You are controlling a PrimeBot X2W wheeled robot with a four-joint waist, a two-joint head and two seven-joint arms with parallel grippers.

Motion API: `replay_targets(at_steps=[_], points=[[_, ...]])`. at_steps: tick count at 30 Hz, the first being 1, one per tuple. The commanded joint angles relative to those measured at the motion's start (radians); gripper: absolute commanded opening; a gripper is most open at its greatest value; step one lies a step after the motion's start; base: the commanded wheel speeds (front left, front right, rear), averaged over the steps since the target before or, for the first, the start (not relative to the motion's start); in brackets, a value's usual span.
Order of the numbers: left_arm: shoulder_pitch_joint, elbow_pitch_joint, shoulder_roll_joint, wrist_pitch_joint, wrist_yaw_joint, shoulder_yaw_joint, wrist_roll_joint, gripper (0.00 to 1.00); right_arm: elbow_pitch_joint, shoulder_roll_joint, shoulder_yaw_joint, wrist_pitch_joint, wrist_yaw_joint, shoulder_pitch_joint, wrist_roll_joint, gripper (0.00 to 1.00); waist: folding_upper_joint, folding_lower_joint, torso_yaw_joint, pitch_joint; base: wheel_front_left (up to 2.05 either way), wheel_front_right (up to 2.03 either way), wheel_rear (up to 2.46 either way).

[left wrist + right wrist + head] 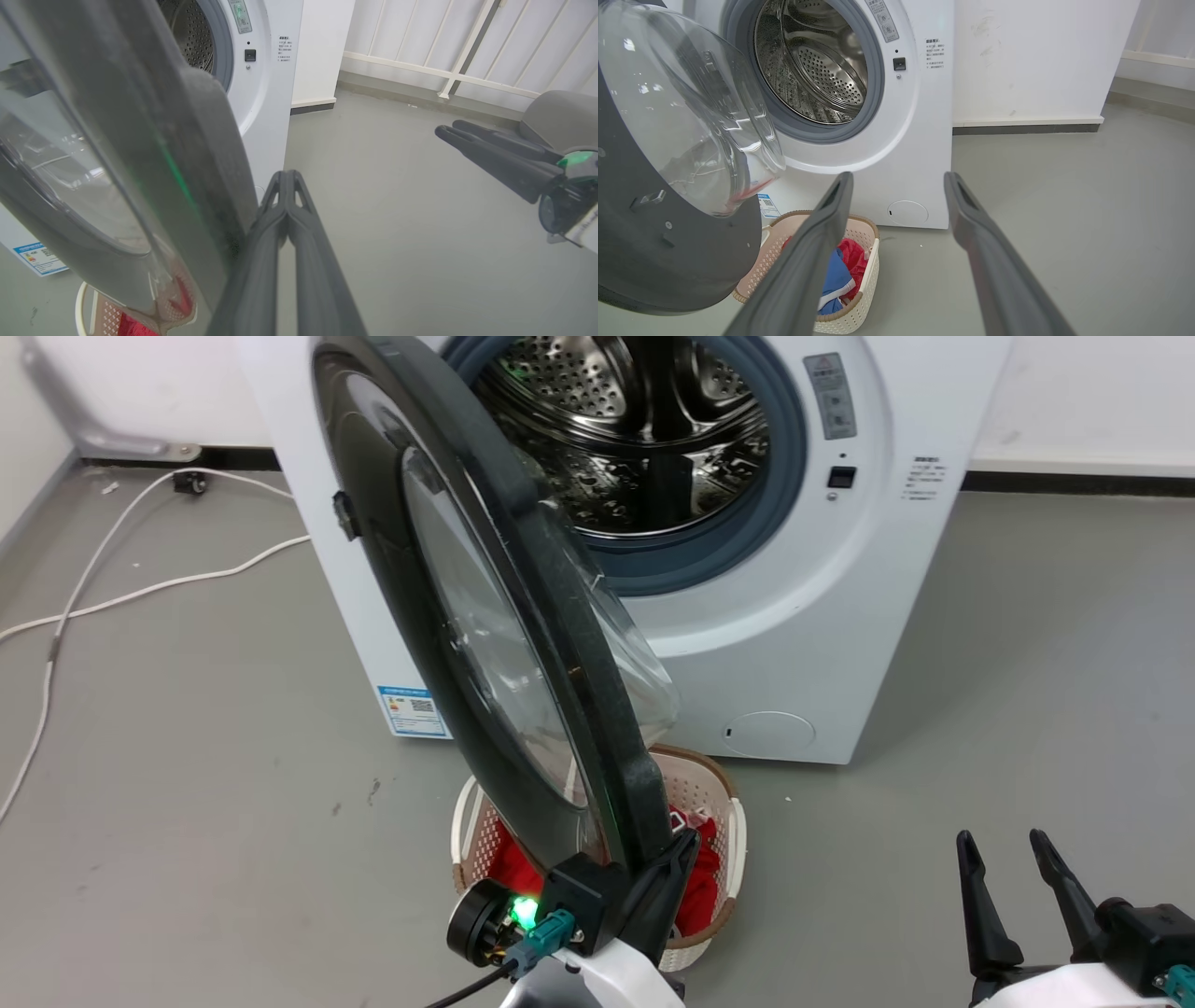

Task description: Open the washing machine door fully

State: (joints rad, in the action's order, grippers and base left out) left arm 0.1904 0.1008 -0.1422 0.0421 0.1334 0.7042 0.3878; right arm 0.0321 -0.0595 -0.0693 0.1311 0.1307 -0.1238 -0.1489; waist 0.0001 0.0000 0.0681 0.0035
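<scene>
- Left hand sits at the bottom of the head view, its two dark fingers pressed together with nothing between them; a green light glows on its wrist.
- Seen from the left wrist, those joined fingers lie just beside the edge of the washing machine door, on the side that faces the machine. I cannot tell whether they touch it.
- Right hand hangs at the lower right, well apart from the door, with its fingers spread wide and empty. The right wrist view shows the same open gap.
- Swung out from the left side of the washing machine, the washing machine door stands nearly edge-on to the head camera. It is partly open, not folded back flat.
- Its clear glass bowl bulges toward the drum, whose mouth, ringed in grey rubber, is uncovered.
- Below the door's lower rim a pale perforated basket stands on the grey floor just in front of the machine, holding red cloth and a blue garment.
- On the machine's front, low down, is a small round white flap.
- White cable trails over the floor at the left.
</scene>
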Motion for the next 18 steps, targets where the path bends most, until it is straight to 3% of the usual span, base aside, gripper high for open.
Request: replay_targets(at_steps=[1,18], points=[[0.005,0.002,-0.024,-0.001,0.023,-0.026,-0.008,0.0,0.001,-0.002,-0.001,-0.001,0.0,-0.008,-0.004,1.0,-0.0001,0.0,0.017,0.0,0.0,0.0,0.0],[-0.021,-0.042,-0.008,0.015,0.038,0.013,-0.013,0.0,-0.004,-0.005,-0.002,-0.005,0.0,-0.002,-0.018,1.0,-0.0001,0.0,0.168,0.009,0.0,0.0,0.0]])
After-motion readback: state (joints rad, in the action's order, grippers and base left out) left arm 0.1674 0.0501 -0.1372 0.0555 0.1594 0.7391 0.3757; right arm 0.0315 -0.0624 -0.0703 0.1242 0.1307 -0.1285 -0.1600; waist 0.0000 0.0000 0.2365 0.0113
